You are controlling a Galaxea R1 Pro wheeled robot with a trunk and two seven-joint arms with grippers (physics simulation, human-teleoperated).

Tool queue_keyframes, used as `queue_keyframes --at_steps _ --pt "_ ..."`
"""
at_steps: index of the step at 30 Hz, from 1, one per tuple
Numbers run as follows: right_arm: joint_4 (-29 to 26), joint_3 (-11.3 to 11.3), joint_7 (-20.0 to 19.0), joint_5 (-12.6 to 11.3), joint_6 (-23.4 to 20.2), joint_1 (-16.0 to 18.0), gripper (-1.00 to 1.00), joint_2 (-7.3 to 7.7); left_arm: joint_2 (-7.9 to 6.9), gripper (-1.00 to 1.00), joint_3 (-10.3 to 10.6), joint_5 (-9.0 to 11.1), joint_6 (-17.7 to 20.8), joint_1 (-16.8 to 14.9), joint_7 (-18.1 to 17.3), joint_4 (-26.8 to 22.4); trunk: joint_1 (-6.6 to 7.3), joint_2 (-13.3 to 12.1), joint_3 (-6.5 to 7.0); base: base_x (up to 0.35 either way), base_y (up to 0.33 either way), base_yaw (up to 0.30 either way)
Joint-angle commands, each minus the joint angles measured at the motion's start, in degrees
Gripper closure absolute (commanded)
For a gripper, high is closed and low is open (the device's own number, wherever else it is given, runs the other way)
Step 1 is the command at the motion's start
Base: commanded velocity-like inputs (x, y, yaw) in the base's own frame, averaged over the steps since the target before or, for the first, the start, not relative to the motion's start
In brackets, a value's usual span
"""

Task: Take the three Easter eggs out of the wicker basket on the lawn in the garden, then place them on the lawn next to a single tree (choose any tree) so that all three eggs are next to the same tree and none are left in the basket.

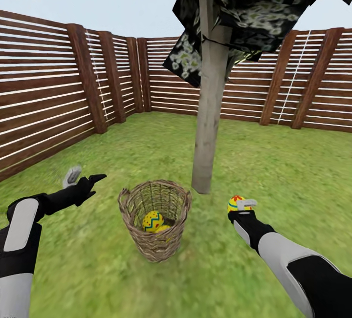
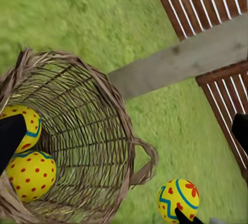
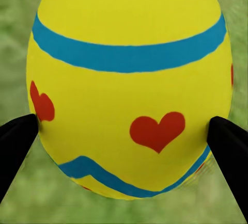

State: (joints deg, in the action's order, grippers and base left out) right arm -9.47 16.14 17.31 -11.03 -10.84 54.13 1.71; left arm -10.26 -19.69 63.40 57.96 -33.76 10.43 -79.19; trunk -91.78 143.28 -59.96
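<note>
The wicker basket (image 1: 154, 240) stands upright on the lawn (image 1: 293, 171), just in front of the pale tree trunk (image 1: 209, 113). Two Easter eggs (image 1: 153, 221) (image 1: 164, 229) lie inside it, and they also appear in the left wrist view (image 2: 23, 126) (image 2: 31, 175). The third egg (image 1: 235, 203) (image 3: 129, 84) is to the right of the basket, near the trunk's base, with my right gripper (image 1: 240, 206) (image 3: 124, 136) shut on it, one finger (image 3: 15, 141) on each side. My left gripper (image 1: 83, 177) (image 2: 126, 126) is open and empty, to the left of the basket at about rim height.
A reddish-brown slatted fence (image 1: 49, 103) bounds the garden on the left and at the back. Dark foliage (image 1: 254, 5) hangs overhead. Open grass lies all around the basket and the tree.
</note>
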Motion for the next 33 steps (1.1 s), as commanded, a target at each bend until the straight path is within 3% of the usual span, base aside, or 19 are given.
queue_keyframes --at_steps 1,3,4,7,9,26,29,33 --pt "-0.19 0.52 0.27 -0.48 -0.38 0.01 1.00 -0.01 -0.08 -1.00 -0.09 0.67 0.22 -0.06 0.55 0.06 -0.04 0.04 -0.28 0.326 0.095 0.000" --pt "-0.26 0.50 0.27 -0.48 -0.41 0.01 1.00 0.05 -0.42 -1.00 -0.28 0.67 0.28 -0.26 0.58 0.00 -0.09 0.07 -0.73 0.327 0.101 0.000" --pt "-0.28 0.49 0.22 -0.48 -0.41 0.01 1.00 0.15 -1.53 -1.00 -0.32 1.14 0.30 -0.31 0.56 -0.02 -0.12 0.08 -0.95 0.327 0.103 0.000" --pt "-0.28 0.48 0.56 -0.48 -0.41 0.01 1.00 0.25 -2.98 -1.00 -0.35 6.99 0.31 -0.34 0.98 -0.03 -0.20 0.12 -1.61 0.328 0.104 0.169" --pt "-0.28 0.41 0.61 -0.48 -0.41 0.01 1.00 0.30 -2.97 -1.00 -0.35 8.01 0.27 -0.23 2.56 -0.28 -0.25 0.15 -2.06 0.327 0.085 0.274" --pt "-0.20 0.24 0.18 -0.70 -0.41 0.00 1.00 0.31 -2.59 -1.00 -0.12 7.71 -0.18 -0.17 3.54 0.03 -0.69 0.37 -5.82 0.044 0.003 0.281" --pt "-0.20 0.14 0.26 -0.88 -0.33 -0.02 1.00 0.34 -2.57 -1.00 0.15 7.53 -0.21 -0.17 3.80 0.31 -0.77 0.41 -6.49 0.099 -0.086 0.052" --pt "-0.11 -0.12 0.27 -1.17 -0.32 -0.06 1.00 0.39 -2.42 -1.00 0.17 7.83 -0.21 -0.17 6.67 0.27 -0.87 0.47 -7.37 0.226 -0.198 0.003"
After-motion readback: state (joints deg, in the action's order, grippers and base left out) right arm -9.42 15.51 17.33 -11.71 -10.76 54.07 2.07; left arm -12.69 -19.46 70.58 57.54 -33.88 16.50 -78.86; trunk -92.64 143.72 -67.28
